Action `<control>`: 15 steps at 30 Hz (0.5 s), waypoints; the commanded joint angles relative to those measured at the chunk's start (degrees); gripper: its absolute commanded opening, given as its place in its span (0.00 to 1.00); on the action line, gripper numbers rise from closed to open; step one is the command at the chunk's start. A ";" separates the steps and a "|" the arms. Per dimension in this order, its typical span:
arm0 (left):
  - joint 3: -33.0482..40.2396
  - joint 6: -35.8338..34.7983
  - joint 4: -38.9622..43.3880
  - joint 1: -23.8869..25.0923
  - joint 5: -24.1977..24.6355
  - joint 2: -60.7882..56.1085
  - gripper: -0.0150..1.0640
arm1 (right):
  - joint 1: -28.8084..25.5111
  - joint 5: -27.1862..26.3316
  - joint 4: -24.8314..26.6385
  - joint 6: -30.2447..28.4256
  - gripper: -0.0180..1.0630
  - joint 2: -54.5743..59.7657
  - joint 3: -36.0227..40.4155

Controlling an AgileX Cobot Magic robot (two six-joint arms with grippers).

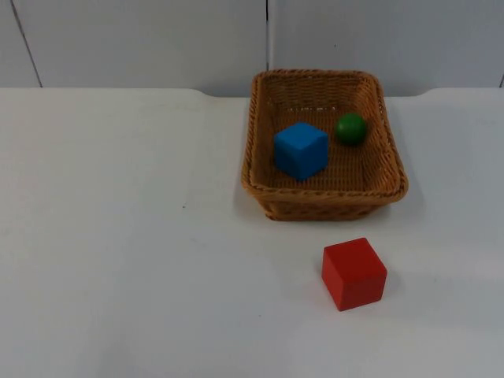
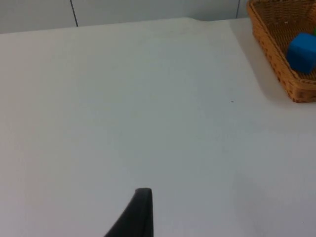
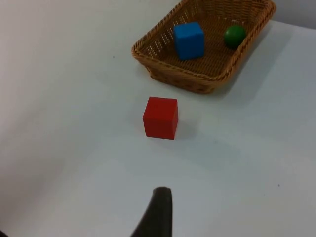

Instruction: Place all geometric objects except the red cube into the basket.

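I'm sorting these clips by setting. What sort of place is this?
Probably a robot test bench: a bare white table against a grey partition wall, with only a wicker basket and toy blocks such as the red cube.

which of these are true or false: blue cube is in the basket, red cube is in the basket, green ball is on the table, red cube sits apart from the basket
1. The blue cube is in the basket. True.
2. The red cube is in the basket. False: it stands on the white table, in front of the basket.
3. The green ball lies on the table. False: it is inside the basket, beside the blue cube.
4. The red cube sits apart from the basket. True: bare table shows between them.
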 commanded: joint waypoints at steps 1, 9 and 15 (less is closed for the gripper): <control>0.29 -0.40 0.48 0.14 0.28 -0.26 0.94 | -0.19 0.02 -0.42 0.27 0.74 -0.23 0.08; 0.29 -5.74 4.44 0.14 0.16 -0.26 0.94 | -0.19 0.02 -0.62 0.34 0.74 -0.23 0.08; 0.29 -5.61 4.44 0.14 0.16 -0.26 0.94 | -0.19 0.02 -0.56 0.34 0.74 -0.23 0.08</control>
